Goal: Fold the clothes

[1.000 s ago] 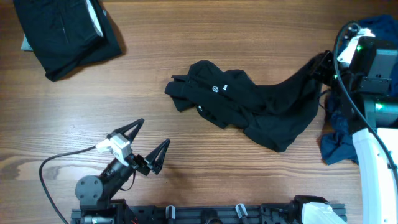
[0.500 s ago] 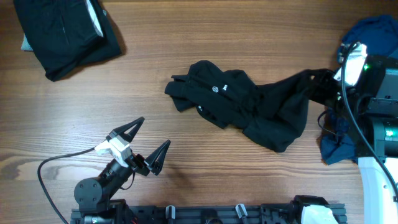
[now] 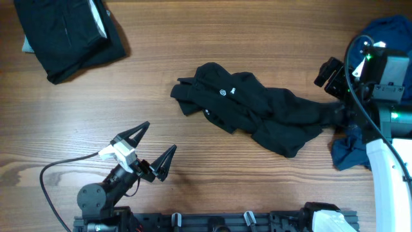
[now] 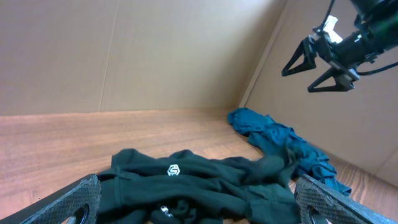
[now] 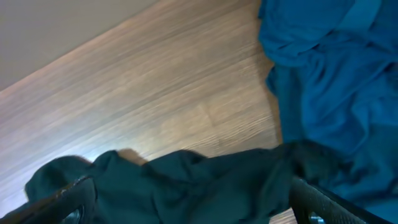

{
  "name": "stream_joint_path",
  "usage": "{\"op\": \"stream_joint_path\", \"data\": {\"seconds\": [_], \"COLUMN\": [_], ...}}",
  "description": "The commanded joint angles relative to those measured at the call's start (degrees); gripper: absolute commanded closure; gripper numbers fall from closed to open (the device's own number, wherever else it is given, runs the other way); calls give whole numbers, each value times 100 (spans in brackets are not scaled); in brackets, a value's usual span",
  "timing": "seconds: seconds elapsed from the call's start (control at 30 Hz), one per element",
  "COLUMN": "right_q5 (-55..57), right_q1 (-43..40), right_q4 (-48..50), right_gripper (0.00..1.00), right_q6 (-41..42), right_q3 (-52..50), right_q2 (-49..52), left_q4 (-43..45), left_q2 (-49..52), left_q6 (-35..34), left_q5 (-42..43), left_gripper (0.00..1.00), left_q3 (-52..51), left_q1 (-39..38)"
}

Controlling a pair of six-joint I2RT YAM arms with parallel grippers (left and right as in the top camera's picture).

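Observation:
A crumpled black garment point(image 3: 257, 109) with a small white logo lies in the middle of the table, one end trailing right toward a blue heap. My right gripper point(image 3: 329, 76) hangs open above that trailing end and holds nothing. It also shows high up in the left wrist view as the right gripper point(image 4: 320, 59). In the right wrist view the black garment point(image 5: 186, 186) lies below the right gripper point(image 5: 193, 211). My left gripper point(image 3: 158, 138) rests open near the front edge, apart from the cloth. Its own view shows the black garment point(image 4: 199, 186) ahead of the left gripper point(image 4: 196, 211).
A folded black garment point(image 3: 67, 35) sits at the back left corner. Blue clothes point(image 3: 351, 151) are heaped at the right edge, partly under the right arm, with more blue clothes point(image 3: 389, 29) behind. Cardboard walls point(image 4: 155, 56) enclose the far sides.
The right gripper opened and let go of the black garment's end. That end is still falling toward the table, and the gripper now stands above it. The left arm stayed still.

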Motion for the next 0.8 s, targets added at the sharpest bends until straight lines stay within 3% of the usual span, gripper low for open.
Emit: {"op": "stream_joint_path", "data": {"seconds": [0.0,0.43,0.47,0.57,0.77], "right_q5": [0,-2391,-2479,-2562,-2461], "right_q1": [9,81,98,188,575], "right_q4": [-7,-1808,-1862,-1945,-1471], "right_gripper": [0,2,9,18,12], "right_q6": [-72,-654,-551,-424,-146], "right_q3": [136,83,48,-258,-1117], "right_q2": [-197,-306,-306,-306,-282], "left_q4": [-179,-774,-776,-745,-686], "left_q2": [28,118,118,118,118], "left_q6": [13,9,11,11,11], "left_q5": [-133,-129,-129,-133,-133], "left_gripper": [0,0,0,0,0], "left_q3": [-7,-7,-7,-7,-7], "left_q1": [-33,-33,-33,-33,-33]}}
